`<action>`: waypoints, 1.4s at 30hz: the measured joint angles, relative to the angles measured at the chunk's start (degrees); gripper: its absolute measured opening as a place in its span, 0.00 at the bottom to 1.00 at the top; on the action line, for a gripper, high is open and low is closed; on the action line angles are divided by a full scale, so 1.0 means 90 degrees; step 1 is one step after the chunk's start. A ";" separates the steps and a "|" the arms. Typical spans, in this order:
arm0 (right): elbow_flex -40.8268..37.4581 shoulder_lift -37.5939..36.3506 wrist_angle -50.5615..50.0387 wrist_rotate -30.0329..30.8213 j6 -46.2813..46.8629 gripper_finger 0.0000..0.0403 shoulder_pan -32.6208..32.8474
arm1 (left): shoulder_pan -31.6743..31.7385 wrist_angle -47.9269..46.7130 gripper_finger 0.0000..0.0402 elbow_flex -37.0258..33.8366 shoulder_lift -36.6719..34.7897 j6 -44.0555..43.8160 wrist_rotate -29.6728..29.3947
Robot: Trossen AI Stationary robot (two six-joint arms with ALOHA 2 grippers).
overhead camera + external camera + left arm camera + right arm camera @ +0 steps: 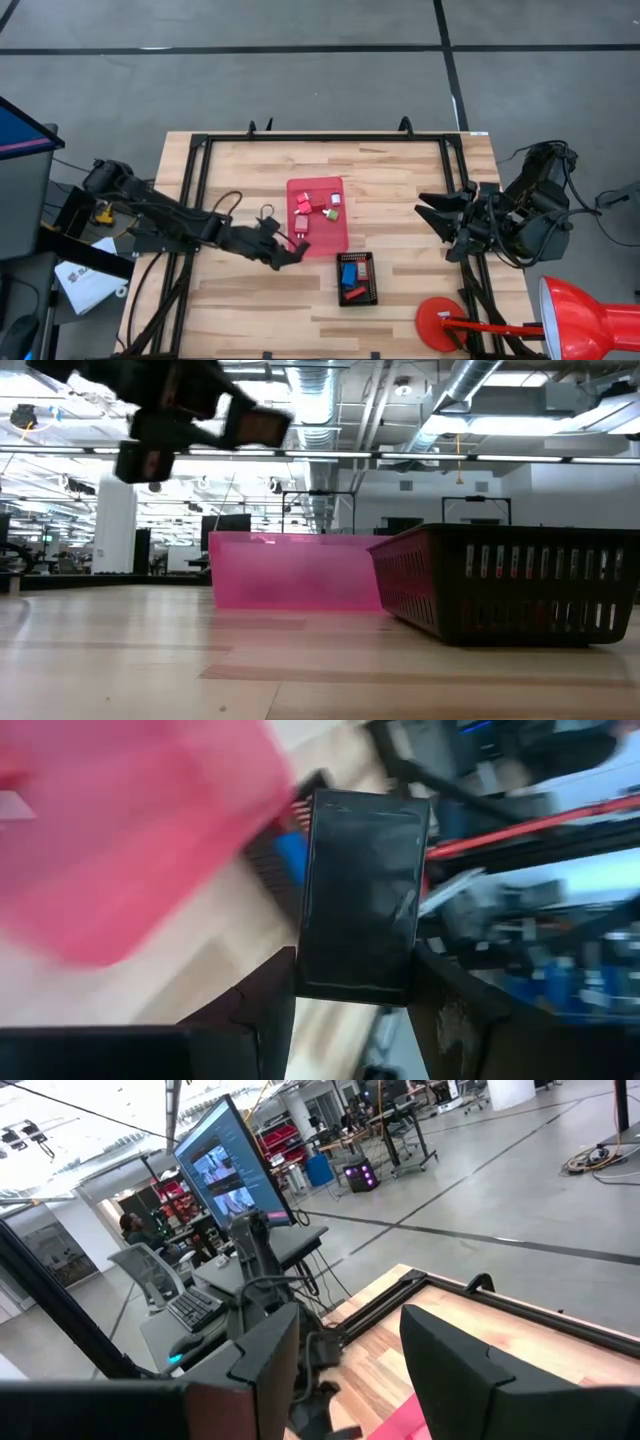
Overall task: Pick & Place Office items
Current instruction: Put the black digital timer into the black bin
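office items (316, 204): small blocky pieces, mostly red, with one green and one silvery-white, are seen in the high view scattered in the pink-red tray (337, 238) at mid-table; further pieces, one blue (348, 273) and two red, are lodged in the black grid tray (371, 292) just beside the pink tray's near right corner. left gripper (292, 250) is placed at the pink tray's near left corner, a small dark piece appearing between its tips. right gripper (436, 216) is held at the table's right side, well apart from both trays, fingers spread. a red lamp (585, 322) stands at the near right corner.

low view: pink tray wall (290, 570) and black basket wall (505, 580) are shown side by side, touching at the corner; left gripper (165, 420) hangs above the table, to the left of the pink wall.

left wrist view: a flat black rectangular piece (358, 895) is clamped between the two dark fingers (255, 1010); pink tray (130, 830) is blurred behind, blue piece (292, 855) beside it.

right wrist view: fingers (460, 1365) are parted, with nothing held; a monitor (230, 1165) and a seated person (135, 1230) are seen beyond the table.
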 joint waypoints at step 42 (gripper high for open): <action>0.0000 0.0000 -0.0002 0.0029 -0.0168 0.42 0.0294 | 0.0931 -0.1630 0.39 0.4490 0.4428 0.4607 0.1679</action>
